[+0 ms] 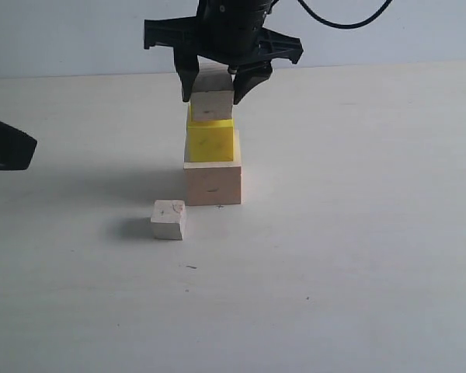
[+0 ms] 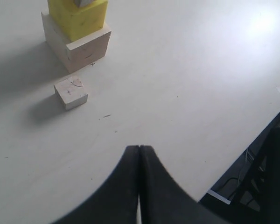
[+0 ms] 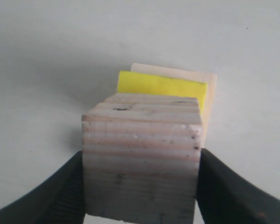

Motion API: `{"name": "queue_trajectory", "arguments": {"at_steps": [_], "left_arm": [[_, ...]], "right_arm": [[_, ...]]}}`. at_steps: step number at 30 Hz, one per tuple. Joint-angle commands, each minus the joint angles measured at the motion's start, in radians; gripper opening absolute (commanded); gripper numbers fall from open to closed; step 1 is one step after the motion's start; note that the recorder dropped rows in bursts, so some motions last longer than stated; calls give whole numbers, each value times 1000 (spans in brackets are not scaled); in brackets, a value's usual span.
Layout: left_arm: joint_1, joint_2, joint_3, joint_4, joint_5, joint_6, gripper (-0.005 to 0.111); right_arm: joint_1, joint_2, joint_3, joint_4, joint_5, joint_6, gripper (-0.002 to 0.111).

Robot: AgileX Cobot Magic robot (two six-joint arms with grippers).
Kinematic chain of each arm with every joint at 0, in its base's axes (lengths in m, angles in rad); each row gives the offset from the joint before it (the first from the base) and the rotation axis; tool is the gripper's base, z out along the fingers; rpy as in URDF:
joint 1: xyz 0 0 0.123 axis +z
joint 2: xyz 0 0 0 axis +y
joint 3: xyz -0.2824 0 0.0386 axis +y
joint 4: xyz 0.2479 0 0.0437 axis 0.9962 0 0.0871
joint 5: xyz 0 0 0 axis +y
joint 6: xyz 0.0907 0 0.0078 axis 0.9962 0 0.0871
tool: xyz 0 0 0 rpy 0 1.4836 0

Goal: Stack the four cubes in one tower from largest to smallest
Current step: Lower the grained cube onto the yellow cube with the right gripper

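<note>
Pinches medium wood cube (image 1: 212,105) between right gripper (image 1: 213,97) fingers (image 3: 233,196), atop yellow cube (image 1: 210,142) and largest cube (image 1: 213,183); leaves smallest cube (image 1: 168,220) at seven o'clock; presses left gripper (image 2: 139,154) together, empty.

We see largest pale wood cube (image 1: 213,185) at base, yellow cube (image 1: 210,141) on it, medium wood cube (image 1: 212,104) topmost; smallest wood cube (image 1: 168,220) lies alone near base.

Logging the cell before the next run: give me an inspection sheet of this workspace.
Surface: white table, few small marks.
Job's things: yellow cube on large cube; medium cube at its top, contact unclear; small cube apart on table.
Clutter: nothing seen.
Grippers: right gripper shut on medium cube; left gripper shut, empty.
Cables: black cable above right gripper.
Surroundings: pale wall; dark objects beyond table edge.
</note>
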Motion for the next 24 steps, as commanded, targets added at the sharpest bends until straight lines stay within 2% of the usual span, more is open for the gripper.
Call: {"name": "queue_trajectory", "arguments": {"at_steps": [1, 24], "left_arm": [[1, -5, 3, -18, -7, -4, 0], [1, -5, 3, -11, -15, 32, 0]], "right_arm": [[1, 18, -10, 3, -5, -21, 0], [1, 22, -59, -24, -5, 51, 0]]}}
